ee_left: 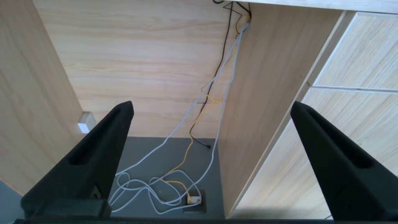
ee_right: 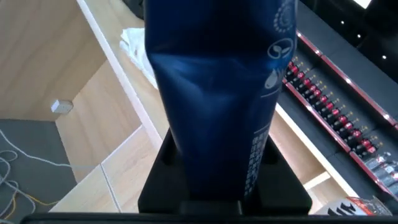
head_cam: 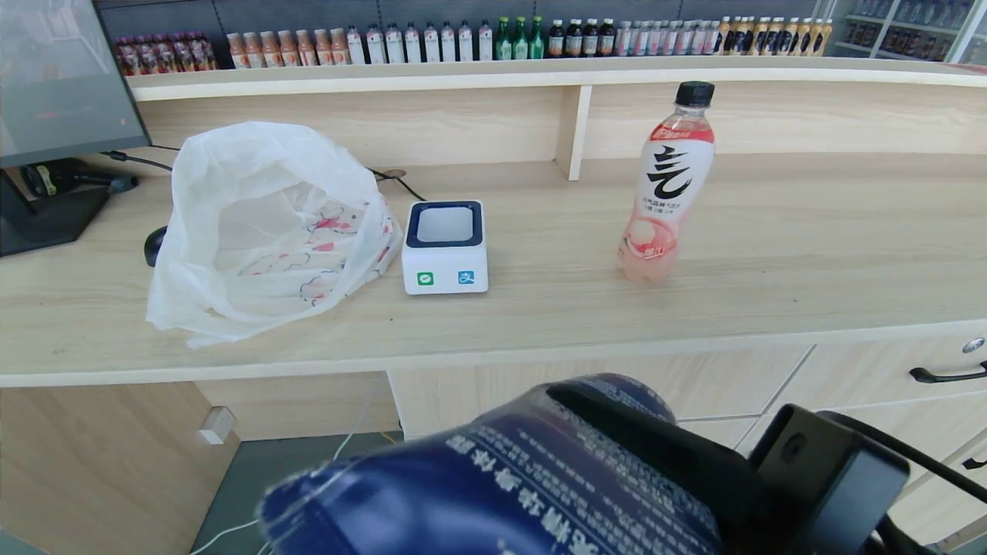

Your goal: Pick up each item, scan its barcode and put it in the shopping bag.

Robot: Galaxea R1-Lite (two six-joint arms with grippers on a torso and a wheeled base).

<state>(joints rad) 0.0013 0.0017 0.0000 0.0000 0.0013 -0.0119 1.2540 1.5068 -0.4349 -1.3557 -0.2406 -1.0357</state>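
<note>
My right gripper (head_cam: 617, 432) is shut on a dark blue pouch (head_cam: 493, 493) with white print, held low in front of the counter, close to the head camera. In the right wrist view the blue pouch (ee_right: 211, 93) stands clamped between the jaws. A pink drink bottle (head_cam: 667, 185) with a black cap stands upright on the counter at right. The white scanner box (head_cam: 446, 247) sits mid-counter. Just left of it lies the white shopping bag (head_cam: 262, 223), mouth open. My left gripper (ee_left: 211, 162) hangs open below the counter with nothing between its fingers (ee_left: 93, 162).
A monitor (head_cam: 62, 77) on a black stand sits at the counter's far left. A raised shelf with a divider (head_cam: 574, 131) backs the counter. Drawers with black handles (head_cam: 944, 375) are below right. Cables (ee_left: 186, 180) lie on the floor under the counter.
</note>
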